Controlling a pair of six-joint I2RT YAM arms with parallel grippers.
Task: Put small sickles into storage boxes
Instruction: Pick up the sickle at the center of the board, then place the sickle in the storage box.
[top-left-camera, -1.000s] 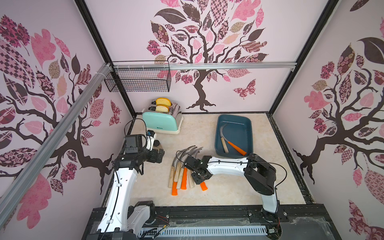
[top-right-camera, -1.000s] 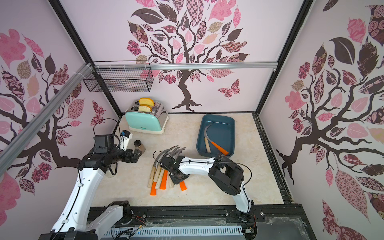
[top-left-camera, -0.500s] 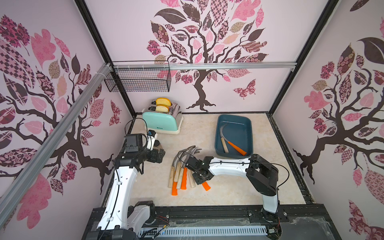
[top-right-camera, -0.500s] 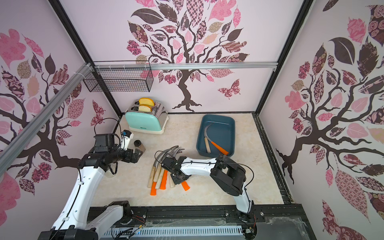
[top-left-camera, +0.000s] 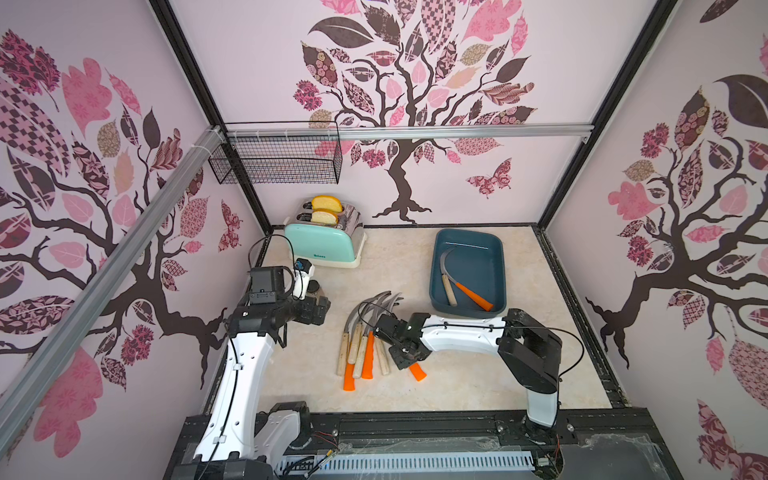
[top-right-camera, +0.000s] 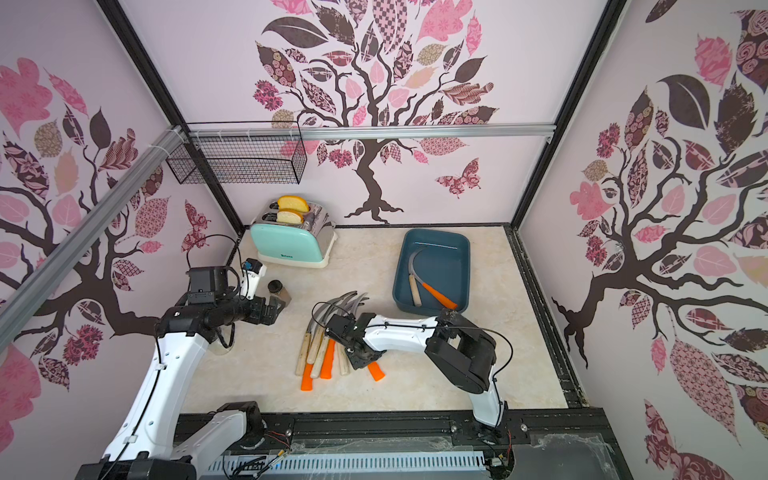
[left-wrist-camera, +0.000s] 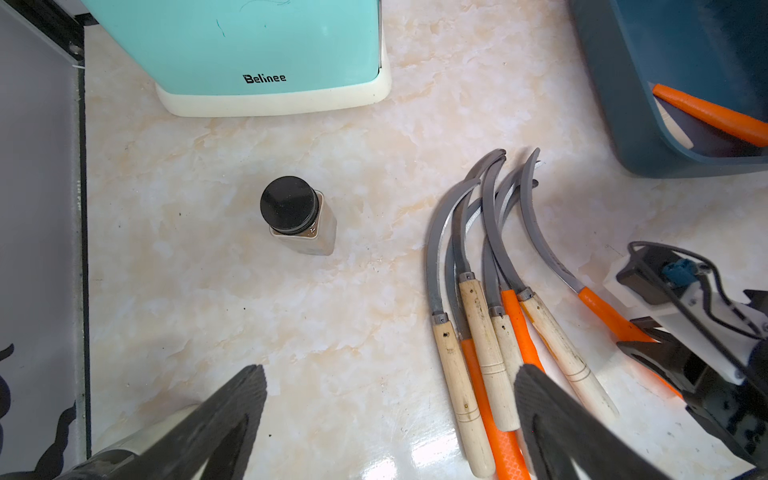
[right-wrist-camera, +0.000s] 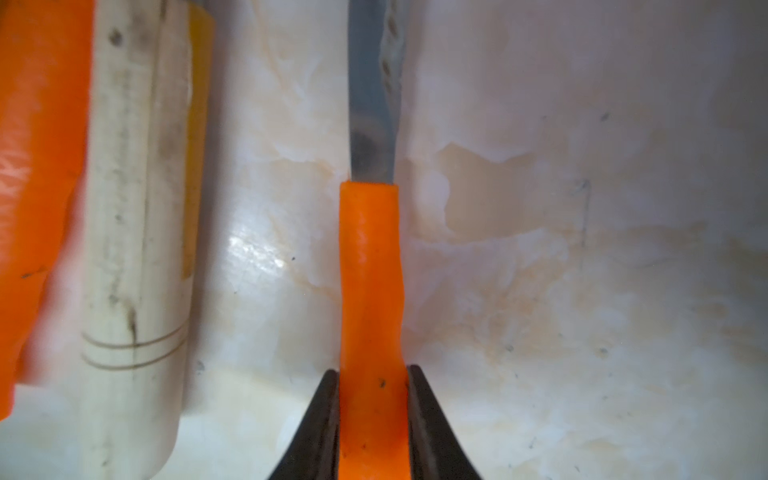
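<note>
Several small sickles (top-left-camera: 359, 340) (top-right-camera: 320, 349) (left-wrist-camera: 486, 332) lie side by side mid-table, blades pointing toward the back wall. My right gripper (top-left-camera: 409, 359) (right-wrist-camera: 372, 374) is low at the pile's right side. It is shut on the orange handle (right-wrist-camera: 370, 270) of the rightmost sickle (top-left-camera: 417, 371), which lies on the table. The teal storage box (top-left-camera: 478, 266) (top-right-camera: 444, 266) at the back right holds two sickles, one with a wooden handle (top-left-camera: 449, 289) and one with an orange handle (top-left-camera: 473, 295). My left gripper (top-right-camera: 274, 309) (left-wrist-camera: 390, 374) hovers open, left of the pile.
A small black-capped bottle (left-wrist-camera: 297, 216) (top-right-camera: 278, 291) stands just beyond my left gripper. A mint toaster (top-left-camera: 324, 245) with bread in it sits at the back left. A black wire basket (top-left-camera: 276, 160) hangs on the wall above it.
My right gripper has closed on the orange handle, which shifted slightly. The left arm has not moved.
</note>
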